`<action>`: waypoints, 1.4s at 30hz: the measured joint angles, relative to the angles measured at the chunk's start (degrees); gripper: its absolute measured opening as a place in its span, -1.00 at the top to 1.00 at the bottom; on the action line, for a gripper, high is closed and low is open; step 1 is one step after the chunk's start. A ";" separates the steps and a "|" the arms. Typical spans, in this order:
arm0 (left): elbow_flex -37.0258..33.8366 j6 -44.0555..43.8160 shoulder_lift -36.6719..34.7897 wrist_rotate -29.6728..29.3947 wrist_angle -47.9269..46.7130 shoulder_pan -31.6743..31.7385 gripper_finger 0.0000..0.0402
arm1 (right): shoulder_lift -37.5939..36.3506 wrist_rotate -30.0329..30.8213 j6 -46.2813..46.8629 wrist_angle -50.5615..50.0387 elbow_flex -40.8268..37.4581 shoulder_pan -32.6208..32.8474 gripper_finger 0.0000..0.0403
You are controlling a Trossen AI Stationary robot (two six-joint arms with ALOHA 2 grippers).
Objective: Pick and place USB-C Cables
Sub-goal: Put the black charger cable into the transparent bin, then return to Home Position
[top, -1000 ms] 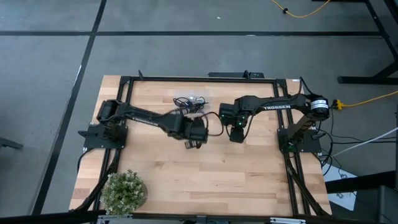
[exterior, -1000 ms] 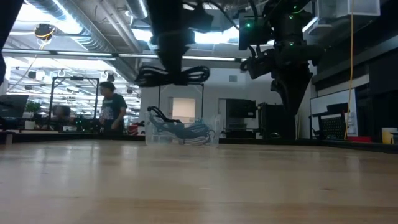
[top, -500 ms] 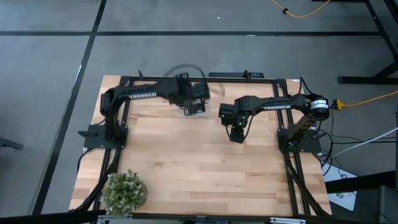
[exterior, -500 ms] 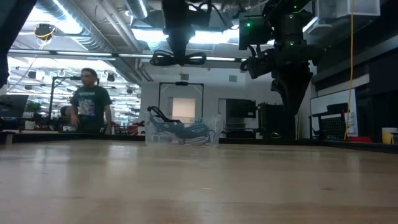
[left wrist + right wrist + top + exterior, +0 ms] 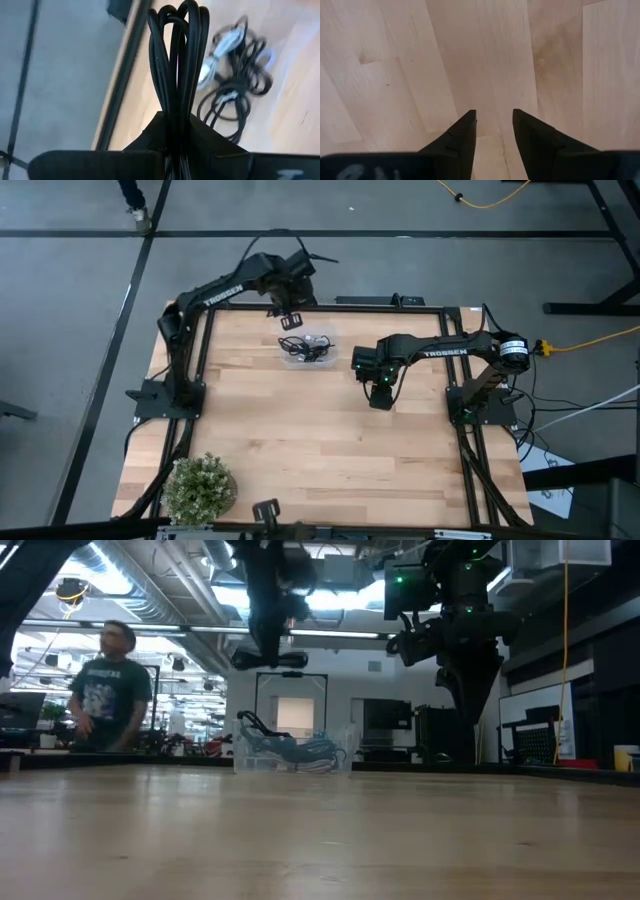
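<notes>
My left gripper [image 5: 288,298] hangs high over the table's far edge, shut on a black coiled USB-C cable [image 5: 300,252]. The low view shows that coil [image 5: 268,658] lying level under the fingers. Behind it, several more cables [image 5: 305,348], black ones and a light grey one [image 5: 220,52], lie heaped in a clear container [image 5: 290,752] near the far edge. My right gripper [image 5: 380,395] hovers open above bare wood right of the table's middle, holding nothing [image 5: 495,125]. My left gripper pinches the black coil [image 5: 177,60] between its two fingers [image 5: 205,137], with all its loops gathered together. The fingers come from above, pointing down. The loops run on past the fingertips. The coil is lifted clear of the table and container.
A potted plant [image 5: 200,485] stands at the near left corner. A black frame [image 5: 330,305] runs along the table's edges. A person [image 5: 105,690] walks in the room beyond the far edge. Bare wood [image 5: 320,450] spreads over the near half.
My left gripper has carried the black coil from the table's middle toward the far edge, passing over the clear container and rising, and now hangs just inside the far rail. The coil stayed in its hold. The person in the background has walked left. My right arm kept still.
</notes>
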 joint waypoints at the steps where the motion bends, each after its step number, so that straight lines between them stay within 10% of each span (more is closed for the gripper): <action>1: -0.81 0.78 0.44 0.21 0.06 0.38 0.83 | 0.00 0.00 0.00 0.00 0.00 0.00 0.34; 34: -4.83 10.17 13.60 -3.58 9.76 -6.51 0.48 | -0.02 0.00 -1.27 -0.44 0.00 0.00 0.34; 42: -1.58 9.38 13.57 -15.11 3.02 -7.90 0.47 | -0.02 0.00 -1.09 -0.76 0.00 0.00 0.34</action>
